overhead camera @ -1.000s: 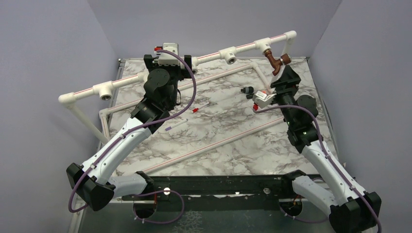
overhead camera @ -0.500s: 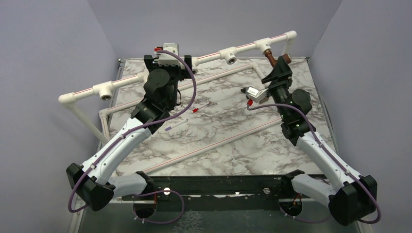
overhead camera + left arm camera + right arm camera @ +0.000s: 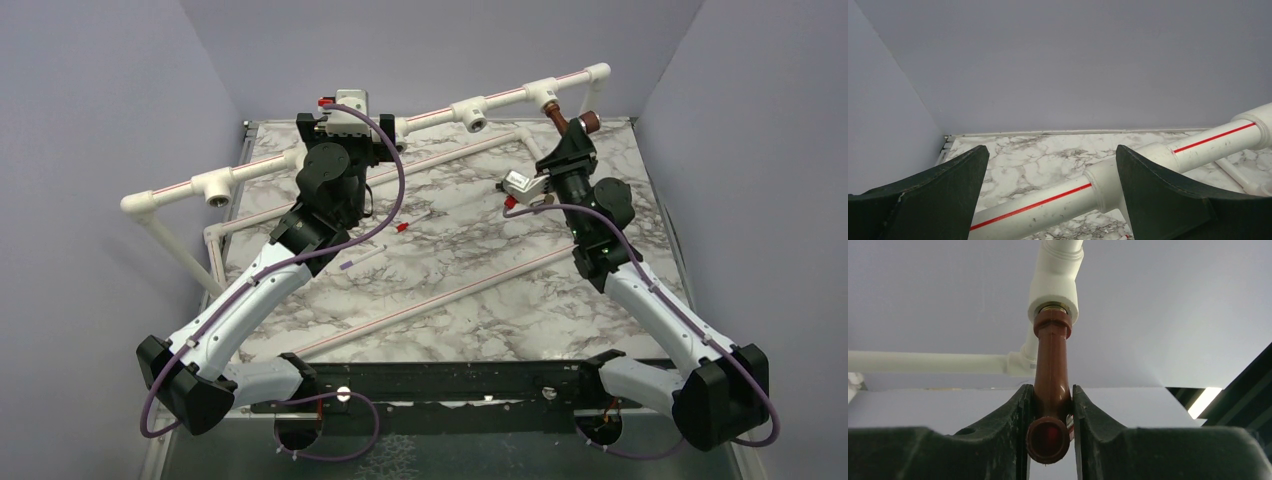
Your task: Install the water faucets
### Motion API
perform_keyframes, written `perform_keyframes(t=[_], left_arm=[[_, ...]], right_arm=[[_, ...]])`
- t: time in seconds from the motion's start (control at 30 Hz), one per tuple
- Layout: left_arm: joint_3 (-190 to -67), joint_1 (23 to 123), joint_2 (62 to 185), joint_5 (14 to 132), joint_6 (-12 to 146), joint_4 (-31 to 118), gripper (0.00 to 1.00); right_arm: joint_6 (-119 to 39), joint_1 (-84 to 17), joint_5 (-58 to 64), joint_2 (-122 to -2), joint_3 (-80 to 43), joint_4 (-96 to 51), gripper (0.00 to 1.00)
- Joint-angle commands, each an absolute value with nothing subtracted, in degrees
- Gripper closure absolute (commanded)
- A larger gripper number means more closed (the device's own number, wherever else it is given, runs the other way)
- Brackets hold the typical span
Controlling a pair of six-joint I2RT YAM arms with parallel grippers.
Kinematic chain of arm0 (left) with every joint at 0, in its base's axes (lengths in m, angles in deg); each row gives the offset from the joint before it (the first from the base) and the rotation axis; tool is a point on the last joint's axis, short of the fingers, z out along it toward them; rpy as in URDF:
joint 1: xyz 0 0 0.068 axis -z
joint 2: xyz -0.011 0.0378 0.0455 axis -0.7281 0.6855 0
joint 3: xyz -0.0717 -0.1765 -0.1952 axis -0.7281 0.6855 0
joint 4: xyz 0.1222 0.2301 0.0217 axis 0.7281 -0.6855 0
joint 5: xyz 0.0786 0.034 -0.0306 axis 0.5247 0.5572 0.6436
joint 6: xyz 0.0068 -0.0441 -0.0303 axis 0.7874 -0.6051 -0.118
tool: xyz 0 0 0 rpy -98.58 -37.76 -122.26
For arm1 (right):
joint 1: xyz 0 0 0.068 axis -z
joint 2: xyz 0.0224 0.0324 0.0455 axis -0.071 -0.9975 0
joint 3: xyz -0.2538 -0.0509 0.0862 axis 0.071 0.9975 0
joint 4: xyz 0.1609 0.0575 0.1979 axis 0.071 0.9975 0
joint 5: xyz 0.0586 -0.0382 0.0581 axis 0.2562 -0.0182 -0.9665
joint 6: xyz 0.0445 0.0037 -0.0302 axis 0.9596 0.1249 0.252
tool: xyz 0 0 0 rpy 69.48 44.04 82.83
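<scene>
Faucet count: one copper-coloured water faucet, its upper end seated in the rightmost of at least four white tee fittings on the raised pipe; arms, two, both stretched toward the far edge of the marble table; right gripper clenched on the water faucet; left gripper spread wide, grasping nothing, the pipe visible beyond its gap.

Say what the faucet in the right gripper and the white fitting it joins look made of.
The faucet: copper-coloured metal by its look, smooth with a soft sheen; coated plastic cannot be excluded. The fitting: probably white plastic, matt, with a moulded collar.
</scene>
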State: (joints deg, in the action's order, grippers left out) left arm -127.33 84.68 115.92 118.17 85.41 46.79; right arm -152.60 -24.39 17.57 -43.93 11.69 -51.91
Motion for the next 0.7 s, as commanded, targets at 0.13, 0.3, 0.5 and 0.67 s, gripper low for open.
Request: perform_keyframes(t=[0.13, 0.3, 0.5, 0.67], left_arm=[[-124.90, 85.41, 117.45, 118.22, 86.32, 40.19, 0.01], [-125.07, 85.48, 117.55, 118.13, 86.08, 40.04, 0.01], [-125.07, 85.44, 117.60, 117.92, 85.99, 40.02, 0.01], [-125.16, 85.47, 117.64, 117.94, 86.01, 39.90, 0.01]], right_arm=[[-142.34, -24.74, 19.78, -44.01, 9.43, -56.00, 0.93], [-130.51, -24.75, 17.06, -42.51, 9.76, -55.55, 0.99], [-106.25, -24.72, 15.00, -40.34, 8.24, -55.34, 0.99], [-87.62, -24.73, 15.15, -40.09, 6.76, -55.14, 0.99]])
